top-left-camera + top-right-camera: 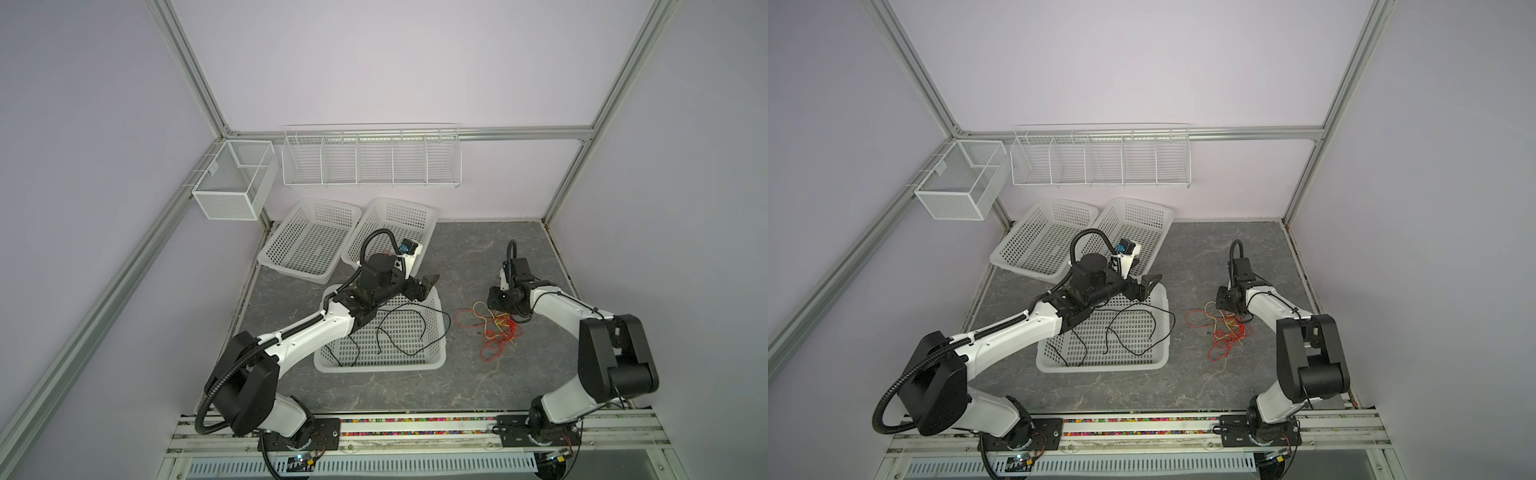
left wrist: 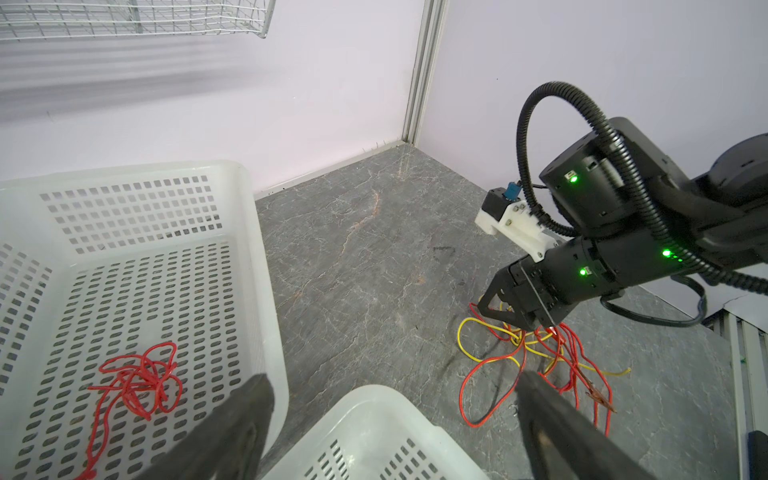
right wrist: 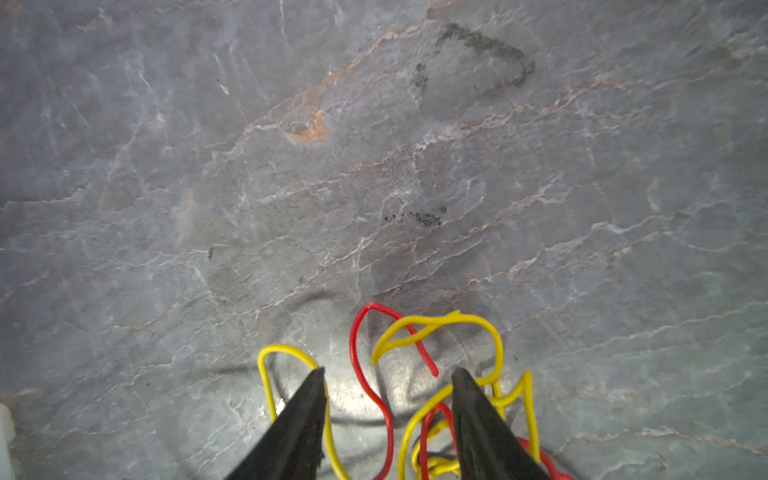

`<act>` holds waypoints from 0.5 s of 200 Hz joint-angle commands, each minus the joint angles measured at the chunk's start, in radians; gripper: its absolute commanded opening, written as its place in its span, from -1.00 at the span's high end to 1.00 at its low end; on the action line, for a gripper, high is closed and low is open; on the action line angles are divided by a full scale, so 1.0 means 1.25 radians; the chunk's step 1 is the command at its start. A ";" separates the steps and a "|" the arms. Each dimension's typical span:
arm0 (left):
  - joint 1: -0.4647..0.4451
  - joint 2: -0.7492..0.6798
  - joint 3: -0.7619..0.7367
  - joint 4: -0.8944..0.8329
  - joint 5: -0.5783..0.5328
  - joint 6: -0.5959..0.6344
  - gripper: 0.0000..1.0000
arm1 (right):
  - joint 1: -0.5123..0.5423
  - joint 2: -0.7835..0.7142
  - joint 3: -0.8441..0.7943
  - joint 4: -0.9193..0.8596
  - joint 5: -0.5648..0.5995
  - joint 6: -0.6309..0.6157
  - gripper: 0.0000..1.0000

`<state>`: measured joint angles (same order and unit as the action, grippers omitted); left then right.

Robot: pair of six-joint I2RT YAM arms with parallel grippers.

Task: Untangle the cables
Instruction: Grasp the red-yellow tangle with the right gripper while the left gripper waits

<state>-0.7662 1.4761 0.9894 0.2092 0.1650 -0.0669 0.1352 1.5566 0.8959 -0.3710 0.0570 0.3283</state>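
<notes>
Right wrist view: the right gripper (image 3: 387, 370) was poised, jaws apart, astride the cables (image 3: 440, 322), likely to single one out. They were found at three o'clock from the basket (image 1: 374, 367). The left gripper (image 1: 430, 286) was held agape, empty.

— On the grey marbled tabletop (image 1: 478, 257)?
— White perforated plastic: front basket (image 1: 380, 368) flat; left back basket (image 1: 309, 241) and right back basket (image 1: 401, 220) tilted, side by side.
— Higher up?
— White wire rack (image 1: 372, 166), five compartments, on the back wall; mesh box (image 1: 232, 187) beside it.

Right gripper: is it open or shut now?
Open. In the right wrist view the right gripper holds its fingertips well apart over the red and yellow cables, pinching nothing.
</notes>
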 commanded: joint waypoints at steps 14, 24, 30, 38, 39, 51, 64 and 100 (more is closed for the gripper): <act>-0.004 0.003 0.023 -0.005 0.001 0.006 -0.83 | 0.001 -0.099 -0.009 -0.044 -0.013 -0.010 -0.29; -0.004 0.006 0.024 -0.005 0.004 0.006 -0.83 | 0.000 -0.118 -0.008 -0.066 -0.012 -0.022 -0.33; -0.004 0.006 0.025 -0.005 0.006 0.006 -0.83 | 0.000 -0.125 -0.008 -0.081 -0.013 -0.031 -0.34; -0.004 0.007 0.025 -0.004 0.007 0.004 -0.83 | 0.000 -0.132 -0.006 -0.106 -0.009 -0.037 -0.34; -0.005 0.006 0.025 -0.004 0.008 0.004 -0.83 | 0.000 -0.134 -0.006 -0.108 -0.009 -0.038 -0.34; -0.005 0.006 0.023 -0.004 0.009 0.003 -0.83 | 0.000 -0.141 -0.001 -0.136 -0.002 -0.045 -0.32; -0.005 0.006 0.022 -0.003 0.011 0.002 -0.83 | 0.000 -0.149 0.000 -0.161 0.020 -0.044 -0.29; -0.004 0.004 0.019 -0.002 0.014 0.000 -0.83 | 0.000 -0.152 -0.005 -0.201 0.056 -0.044 -0.11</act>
<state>-0.7662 1.4761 0.9894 0.2043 0.1661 -0.0669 0.1352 1.3830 0.8955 -0.5488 0.0891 0.2863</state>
